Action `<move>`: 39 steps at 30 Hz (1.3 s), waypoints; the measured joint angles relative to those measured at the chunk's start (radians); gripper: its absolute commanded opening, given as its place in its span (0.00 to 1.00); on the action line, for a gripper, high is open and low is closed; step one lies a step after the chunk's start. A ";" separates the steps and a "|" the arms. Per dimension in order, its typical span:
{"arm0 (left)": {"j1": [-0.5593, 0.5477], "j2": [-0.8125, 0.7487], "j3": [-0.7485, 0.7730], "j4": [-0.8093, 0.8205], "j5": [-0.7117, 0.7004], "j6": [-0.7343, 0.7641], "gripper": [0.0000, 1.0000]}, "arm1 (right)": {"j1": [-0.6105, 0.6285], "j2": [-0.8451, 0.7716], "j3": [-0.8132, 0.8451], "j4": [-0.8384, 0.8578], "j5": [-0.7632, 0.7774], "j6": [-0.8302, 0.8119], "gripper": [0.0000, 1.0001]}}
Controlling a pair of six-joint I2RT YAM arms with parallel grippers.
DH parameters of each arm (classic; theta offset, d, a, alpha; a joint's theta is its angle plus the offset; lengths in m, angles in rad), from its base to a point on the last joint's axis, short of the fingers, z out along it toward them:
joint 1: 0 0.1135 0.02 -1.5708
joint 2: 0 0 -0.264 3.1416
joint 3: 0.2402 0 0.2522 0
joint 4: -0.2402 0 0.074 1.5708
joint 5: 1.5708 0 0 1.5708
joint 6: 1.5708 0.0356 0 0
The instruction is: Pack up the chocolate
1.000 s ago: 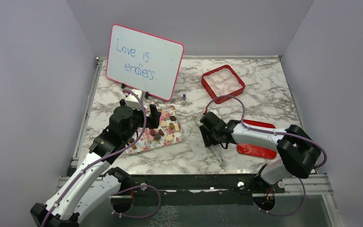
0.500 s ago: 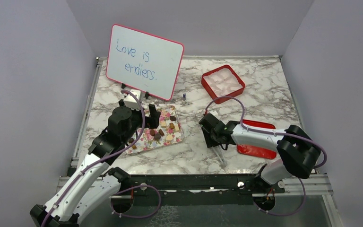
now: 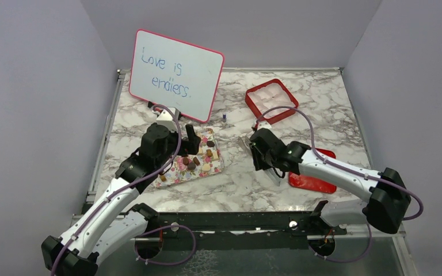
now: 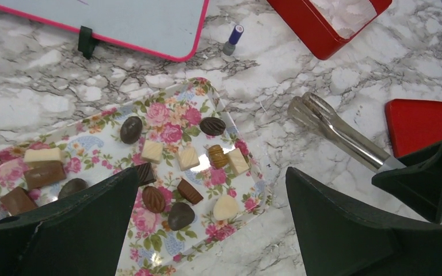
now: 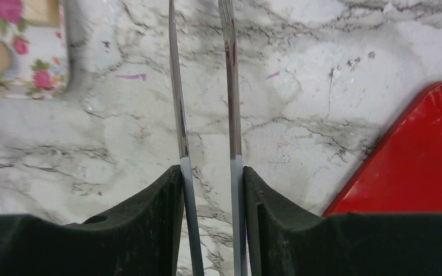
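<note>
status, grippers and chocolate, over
Left gripper open above tray, may crowd tongs. Right gripper shut on tongs, tips short of tray. Chocolates on tray.

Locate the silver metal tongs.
Top view, centre-right: the silver metal tongs sit in the right pincer, between the pink floral tray and the flat red lid.

Fixed camera, high behind the arm bases, looks down over the whole marble bench (image 3: 322,115). Left wrist camera hangs close above the floral tray (image 4: 170,133), with the tongs (image 4: 339,135) at three o'clock. Right wrist camera, nearest the marble, sights through the right gripper (image 5: 210,169) along those tongs, with the tray corner at ten o'clock and the red lid (image 5: 414,167) at four. All three views share tray, tongs and lid.
</note>
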 measured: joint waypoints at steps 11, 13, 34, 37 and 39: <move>0.000 0.131 0.100 -0.021 0.085 -0.081 0.98 | 0.000 -0.092 0.103 -0.043 -0.074 -0.075 0.41; 0.000 0.161 0.132 -0.014 0.119 -0.098 0.98 | 0.000 -0.099 0.111 -0.045 -0.092 -0.085 0.41; 0.000 0.456 0.235 0.064 0.257 -0.163 0.96 | 0.000 -0.112 0.183 -0.002 -0.217 -0.195 0.45; 0.000 0.450 0.249 0.050 0.248 -0.142 0.96 | 0.000 -0.090 0.183 -0.002 -0.160 -0.198 0.45; 0.000 0.423 0.250 0.030 0.222 -0.120 0.96 | 0.001 -0.058 0.180 -0.002 -0.105 -0.190 0.45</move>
